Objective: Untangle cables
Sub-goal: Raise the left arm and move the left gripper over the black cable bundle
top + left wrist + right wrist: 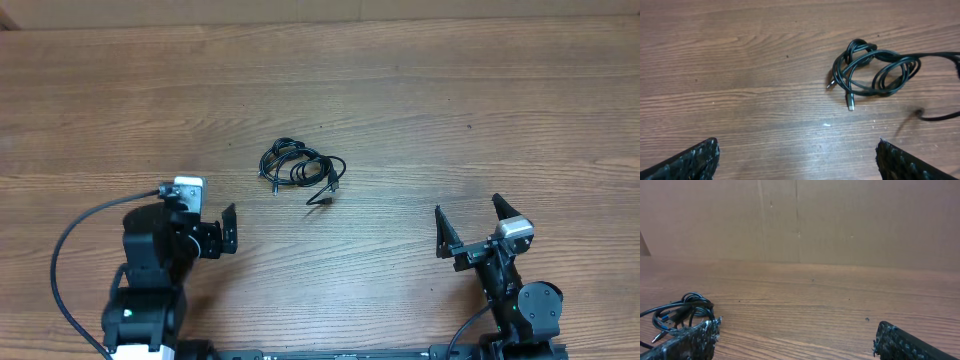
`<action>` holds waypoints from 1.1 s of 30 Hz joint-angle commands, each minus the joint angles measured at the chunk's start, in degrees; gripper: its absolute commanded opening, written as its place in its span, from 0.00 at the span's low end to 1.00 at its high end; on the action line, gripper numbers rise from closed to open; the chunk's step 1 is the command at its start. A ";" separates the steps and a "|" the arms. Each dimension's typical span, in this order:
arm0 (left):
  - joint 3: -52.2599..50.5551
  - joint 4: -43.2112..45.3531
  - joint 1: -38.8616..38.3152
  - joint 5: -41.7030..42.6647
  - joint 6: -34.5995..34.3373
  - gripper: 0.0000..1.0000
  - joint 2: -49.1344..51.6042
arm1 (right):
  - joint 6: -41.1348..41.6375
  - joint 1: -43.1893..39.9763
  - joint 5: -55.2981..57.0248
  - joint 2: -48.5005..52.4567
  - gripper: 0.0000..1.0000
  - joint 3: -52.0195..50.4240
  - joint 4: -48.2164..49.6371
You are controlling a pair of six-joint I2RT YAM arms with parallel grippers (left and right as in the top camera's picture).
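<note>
Wood table (420,90), tangled cables (302,170) mid-table, cardboard wall (840,220) behind

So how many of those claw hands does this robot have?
2. In the overhead view the left claw sits at lower left and the right claw at lower right, both open and empty, the cables lying farther out on the table.

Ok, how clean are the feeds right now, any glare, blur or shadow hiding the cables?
Overhead: even light, no glare, cables small but crisp. Left wrist: sharpest view of them, one faint shiny speck on the table. Right wrist: cables low at left, dim, partly cut off behind the right tool's finger.
</note>
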 commanded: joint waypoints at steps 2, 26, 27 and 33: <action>6.82 -3.69 -0.42 -0.13 0.98 1.00 3.43 | 0.35 -0.15 0.59 -0.48 1.00 -0.61 0.22; 27.12 -24.22 -0.42 1.84 0.85 1.00 24.04 | 0.35 -0.15 0.57 -0.48 1.00 -0.61 0.22; 27.56 -24.63 -0.42 1.84 0.85 1.00 24.46 | 0.35 -0.15 0.57 -0.48 1.00 -0.61 0.22; 31.82 -27.93 -0.42 3.17 1.60 1.00 26.88 | 0.35 -0.15 0.57 -0.48 1.00 -0.61 0.22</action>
